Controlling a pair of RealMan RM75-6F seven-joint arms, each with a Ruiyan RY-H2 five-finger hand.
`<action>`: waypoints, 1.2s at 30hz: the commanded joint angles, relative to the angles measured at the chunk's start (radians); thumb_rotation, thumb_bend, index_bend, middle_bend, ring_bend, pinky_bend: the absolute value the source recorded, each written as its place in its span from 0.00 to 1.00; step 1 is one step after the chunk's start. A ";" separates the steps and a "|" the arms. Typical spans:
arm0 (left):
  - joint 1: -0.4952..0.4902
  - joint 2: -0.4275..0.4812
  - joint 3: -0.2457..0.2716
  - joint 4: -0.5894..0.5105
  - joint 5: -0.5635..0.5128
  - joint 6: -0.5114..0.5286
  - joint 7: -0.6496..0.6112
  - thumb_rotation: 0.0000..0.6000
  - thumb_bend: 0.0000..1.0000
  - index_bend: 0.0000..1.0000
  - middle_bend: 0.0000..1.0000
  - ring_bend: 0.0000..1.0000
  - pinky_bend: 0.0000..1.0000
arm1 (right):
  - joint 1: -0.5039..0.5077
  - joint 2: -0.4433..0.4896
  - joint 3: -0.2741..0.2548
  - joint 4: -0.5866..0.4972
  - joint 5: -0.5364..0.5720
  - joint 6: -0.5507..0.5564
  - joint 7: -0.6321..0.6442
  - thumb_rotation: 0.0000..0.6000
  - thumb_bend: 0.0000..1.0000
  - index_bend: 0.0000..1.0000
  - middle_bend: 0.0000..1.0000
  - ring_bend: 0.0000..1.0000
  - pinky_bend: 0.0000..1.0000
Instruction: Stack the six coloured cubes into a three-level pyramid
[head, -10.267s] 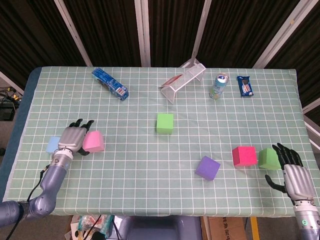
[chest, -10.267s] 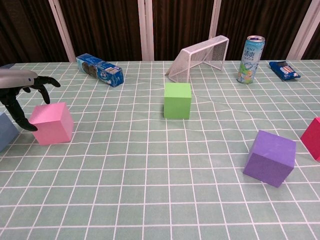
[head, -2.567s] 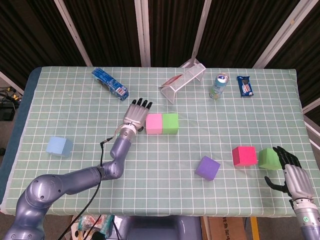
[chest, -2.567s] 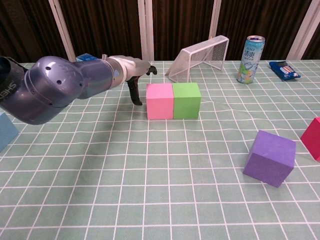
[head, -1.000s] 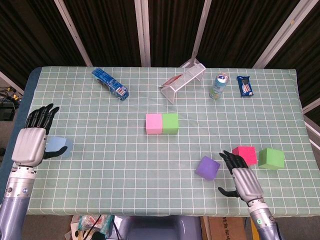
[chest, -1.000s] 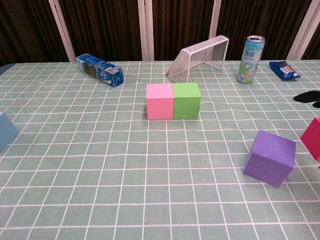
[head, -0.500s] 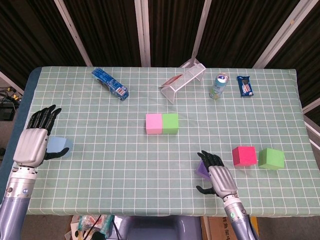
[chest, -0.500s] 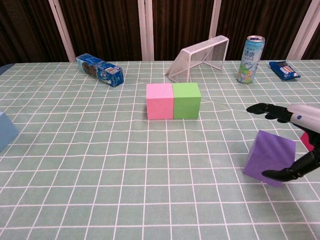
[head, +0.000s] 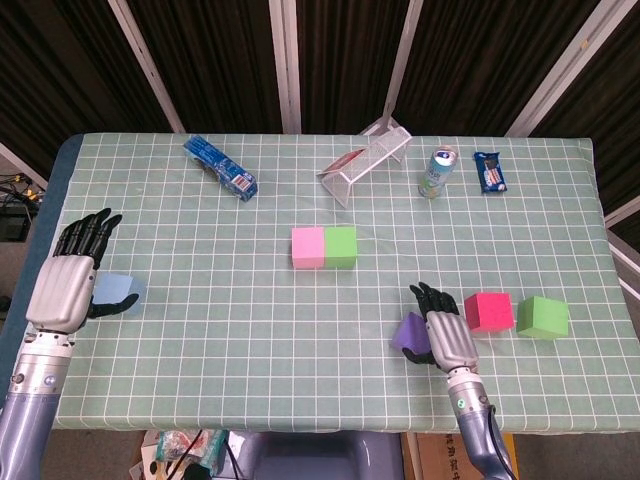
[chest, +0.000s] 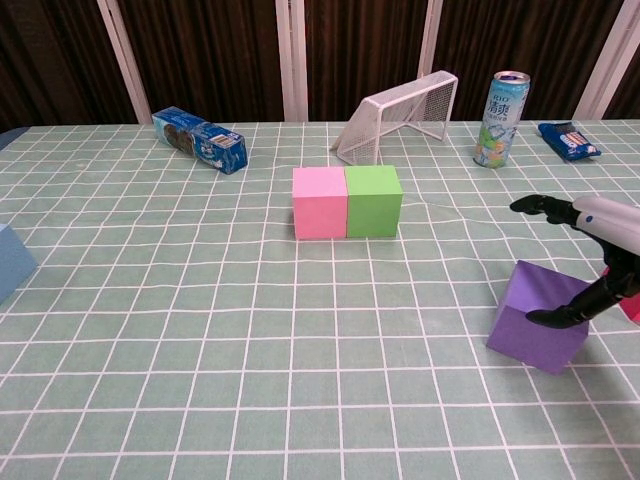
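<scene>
The purple cube (chest: 537, 315) sits on the near right part of the green checked table (head: 250, 320), turned at an angle to the grid. The right hand (head: 447, 335) is over its right side: in the chest view the thumb lies against the cube's near face while the other fingers (chest: 535, 205) stretch out above and beyond the top, spread and not closed around it. Whether the cube is actually gripped cannot be told; only the thumb plainly touches it.

Just right of that hand stands the red cube (head: 488, 311), and right of it, a small gap apart, the right-hand green cube (head: 542, 317). Toward the middle of the table the pink cube (chest: 319, 202) and a second green cube (chest: 373, 200) stand side by side, faces touching, pink on the left.

At the far left edge the pale blue cube (head: 118, 293) rests on the cloth. The left hand (head: 68, 280) hangs just left of it, fingers straight and apart, holding nothing.

Along the far side lie a blue snack box (head: 221, 167), a small white wire goal (chest: 395, 127) standing upright, an upright drink can (chest: 499, 119) and a blue snack packet (chest: 568, 140)
</scene>
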 joint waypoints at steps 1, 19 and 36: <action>0.004 0.002 -0.008 -0.003 -0.001 0.001 -0.003 1.00 0.08 0.00 0.01 0.00 0.05 | 0.013 0.007 0.002 0.004 0.040 -0.013 -0.015 1.00 0.22 0.00 0.00 0.00 0.00; 0.018 0.002 -0.031 -0.011 -0.003 -0.025 -0.003 1.00 0.08 0.00 0.01 0.00 0.05 | 0.044 0.008 -0.011 0.013 0.092 0.000 -0.021 1.00 0.22 0.00 0.00 0.00 0.00; 0.027 -0.002 -0.042 -0.016 -0.009 -0.039 0.001 1.00 0.08 0.00 0.02 0.00 0.05 | 0.071 0.018 0.018 0.064 0.140 -0.005 0.009 1.00 0.23 0.00 0.41 0.29 0.00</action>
